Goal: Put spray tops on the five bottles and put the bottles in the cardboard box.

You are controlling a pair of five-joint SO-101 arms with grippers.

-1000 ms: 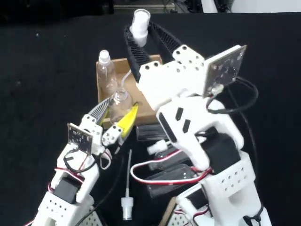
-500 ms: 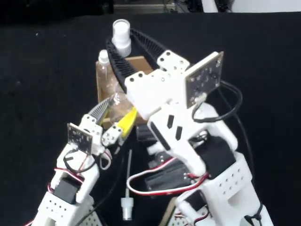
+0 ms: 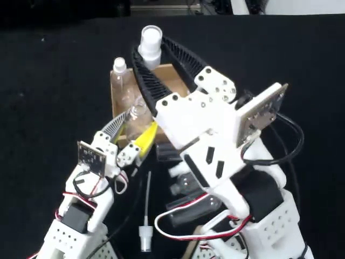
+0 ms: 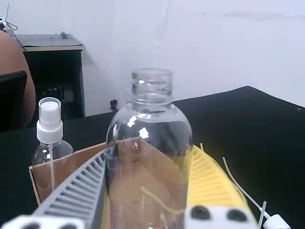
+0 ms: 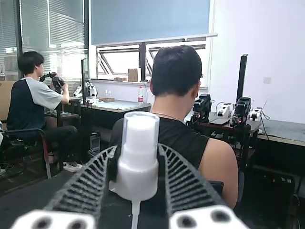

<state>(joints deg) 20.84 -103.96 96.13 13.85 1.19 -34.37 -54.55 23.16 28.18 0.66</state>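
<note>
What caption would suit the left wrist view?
Left gripper holds an uncapped clear bottle upright in front of the cardboard box and a bottle fitted with a spray top.

Left hand [image 3: 135, 123], right hand [image 3: 150, 47], both clamped.

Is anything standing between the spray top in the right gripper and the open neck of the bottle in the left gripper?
Nothing visible does. The open bottle has a bare neck, and the capped bottle in the cardboard box stands aside.

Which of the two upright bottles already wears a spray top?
The capped bottle in the cardboard box; the held bottle in the left gripper has an open neck.
</note>
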